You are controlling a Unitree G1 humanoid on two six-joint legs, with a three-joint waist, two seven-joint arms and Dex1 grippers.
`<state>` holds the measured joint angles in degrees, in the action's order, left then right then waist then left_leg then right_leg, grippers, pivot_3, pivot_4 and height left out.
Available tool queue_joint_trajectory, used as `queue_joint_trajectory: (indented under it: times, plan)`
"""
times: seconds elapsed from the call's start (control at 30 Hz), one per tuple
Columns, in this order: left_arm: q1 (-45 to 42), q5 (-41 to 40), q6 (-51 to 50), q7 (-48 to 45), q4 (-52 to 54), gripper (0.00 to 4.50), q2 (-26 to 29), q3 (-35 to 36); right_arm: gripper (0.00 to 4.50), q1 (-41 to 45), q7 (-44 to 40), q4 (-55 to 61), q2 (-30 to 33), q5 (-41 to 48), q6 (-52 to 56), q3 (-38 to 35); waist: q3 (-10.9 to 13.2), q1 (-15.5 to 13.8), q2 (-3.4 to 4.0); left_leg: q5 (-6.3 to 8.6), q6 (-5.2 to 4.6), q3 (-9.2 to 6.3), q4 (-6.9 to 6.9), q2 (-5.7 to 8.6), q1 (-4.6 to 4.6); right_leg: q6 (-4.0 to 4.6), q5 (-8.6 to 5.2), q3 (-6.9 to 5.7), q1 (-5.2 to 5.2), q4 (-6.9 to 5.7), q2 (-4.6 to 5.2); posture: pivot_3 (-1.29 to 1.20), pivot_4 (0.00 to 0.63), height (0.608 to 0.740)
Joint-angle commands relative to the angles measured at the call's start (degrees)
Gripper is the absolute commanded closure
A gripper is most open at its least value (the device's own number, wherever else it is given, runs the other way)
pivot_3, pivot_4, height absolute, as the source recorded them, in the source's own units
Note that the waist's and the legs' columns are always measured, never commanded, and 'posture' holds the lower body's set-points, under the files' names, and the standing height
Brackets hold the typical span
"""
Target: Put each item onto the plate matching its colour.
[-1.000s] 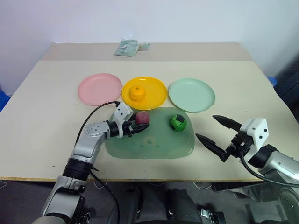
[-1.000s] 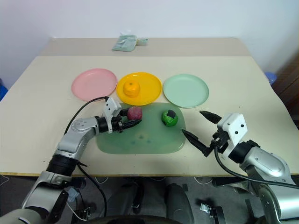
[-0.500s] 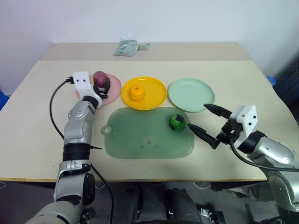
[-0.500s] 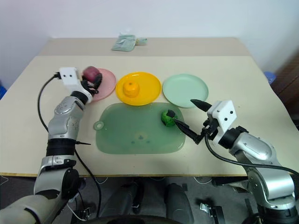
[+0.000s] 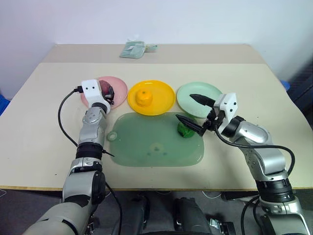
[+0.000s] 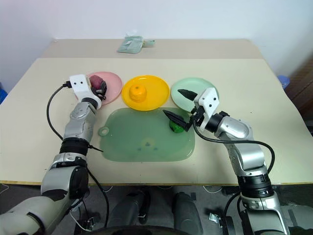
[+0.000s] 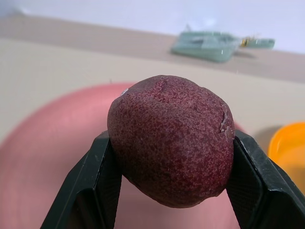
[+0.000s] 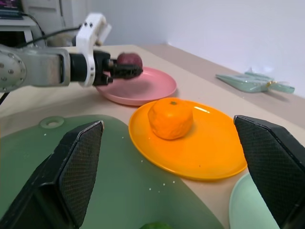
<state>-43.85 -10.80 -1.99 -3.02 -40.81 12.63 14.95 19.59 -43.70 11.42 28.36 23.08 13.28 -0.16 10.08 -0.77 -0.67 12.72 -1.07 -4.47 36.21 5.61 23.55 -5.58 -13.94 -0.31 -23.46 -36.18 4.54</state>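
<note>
My left gripper (image 5: 108, 92) is shut on the dark red-purple lump (image 7: 174, 138), holding it just over the pink plate (image 5: 120, 87). The orange fruit (image 5: 143, 96) rests on the yellow-orange plate (image 5: 164, 100). On the right part of the translucent green mat (image 5: 151, 144) lies the green-and-black ball (image 5: 185, 129). My right gripper (image 5: 184, 107) stands open above the ball, at the near edge of the mint green plate (image 5: 206, 88), with nothing between its fingers (image 8: 71, 176).
A greenish packet (image 5: 134, 49) lies at the table's far edge. My left arm's black cable (image 5: 63, 110) loops over the table beside the pink plate. Bare tabletop (image 5: 254, 93) stretches to the right of the mint plate.
My left gripper lifted the lump off the mat and carried it over to the pink plate. My right gripper swung in leftward and forward to hover above the ball, still open.
</note>
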Motion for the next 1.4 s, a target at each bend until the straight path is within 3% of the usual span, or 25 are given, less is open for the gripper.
queue_joint_trajectory:
  times: [0.03, 0.13, 0.3, 0.47, 0.63, 0.73, 0.87, 1.07, 1.4]
  plan:
    - [-2.2, -0.9, 2.3, -1.0, 1.0, 1.09, 0.6, 0.7, 0.00, 1.4, -0.6, 0.3, -0.6, -0.3, -1.9, -0.1, 0.0, 0.0, 0.00, 0.00, 0.00, 0.00, 0.01, 0.00, 0.00, 0.00, 0.00, 0.00, 0.01, -0.01, 0.00, 0.00, 0.150, 0.740]
    - [-2.1, -1.4, 2.5, -1.0, 1.0, 0.04, 0.6, 0.9, 0.00, 1.4, -0.9, 0.2, -0.8, -0.4, -2.2, -0.3, 0.0, 0.0, 0.00, 0.00, 0.01, 0.00, 0.02, 0.00, 0.00, 0.02, 0.02, 0.00, 0.01, -0.02, 0.00, 0.00, 0.150, 0.740]
    - [1.1, -2.2, 1.8, -3.7, 6.0, 0.04, 1.3, 0.3, 0.00, 0.9, -0.7, 1.1, -0.7, -0.2, -2.0, -0.4, 0.0, 0.0, 0.00, 0.00, 0.01, 0.00, 0.01, 0.00, 0.00, 0.02, 0.02, 0.00, -0.01, -0.02, 0.00, 0.00, 0.150, 0.740]
    - [9.8, -14.3, -6.0, -24.3, 22.9, 0.04, 2.2, -2.0, 0.00, -1.9, 0.1, 4.0, -0.1, 0.3, -1.2, -1.2, 0.0, 0.2, 0.03, 0.00, 0.02, 0.01, -0.04, -0.01, 0.00, 0.04, 0.02, 0.05, -0.04, -0.01, 0.01, 0.00, 0.150, 0.740]
    - [16.3, -22.2, -19.1, -46.3, 36.8, 0.04, 9.0, -11.0, 0.00, -8.9, 2.0, 8.7, 1.5, 0.9, 0.7, -4.3, 0.0, 0.0, 0.05, 0.01, 0.03, -0.01, 0.00, -0.03, 0.00, 0.08, 0.01, 0.06, 0.00, 0.00, 0.02, 0.00, 0.150, 0.740]
    - [15.9, -20.9, -20.9, -53.9, 36.8, 0.04, 11.9, -16.0, 0.00, -13.8, 2.9, 11.1, 2.6, 1.4, 1.6, -7.1, -0.1, 0.0, 0.13, 0.06, 0.11, -0.01, -0.01, -0.02, -0.01, 0.28, -0.08, 0.06, 0.04, 0.05, 0.04, 0.00, 0.150, 0.740]
    - [10.2, -17.9, -19.1, -58.5, 30.2, 0.04, 11.0, -19.7, 0.00, -19.3, 4.3, 14.5, 3.3, 1.6, 2.4, -10.1, -0.1, 0.0, 0.15, 0.01, 0.03, -0.01, -0.03, -0.05, -0.03, 0.29, -0.09, 0.06, 0.02, 0.05, 0.02, 0.00, 0.150, 0.740]
    - [13.3, -17.1, -9.5, -63.4, 30.1, 0.04, 11.5, -16.9, 0.00, -14.3, 7.1, 13.1, 1.2, 0.1, 7.5, -3.8, -0.1, 1.1, 0.22, 0.00, 0.02, 0.01, -0.11, -0.10, -0.04, 0.22, -0.05, 0.08, -0.06, 0.04, -0.02, 0.00, 0.150, 0.740]
    - [27.1, -27.4, -10.5, -84.7, 38.4, 0.04, 27.8, -7.6, 0.00, -2.8, 7.7, -1.4, -3.8, -4.8, 8.7, 4.4, 0.0, 1.2, 0.29, 0.01, 0.02, -0.01, -0.14, -0.12, -0.03, 0.50, -0.21, 0.07, -0.12, 0.14, 0.02, 0.00, 0.150, 0.740]
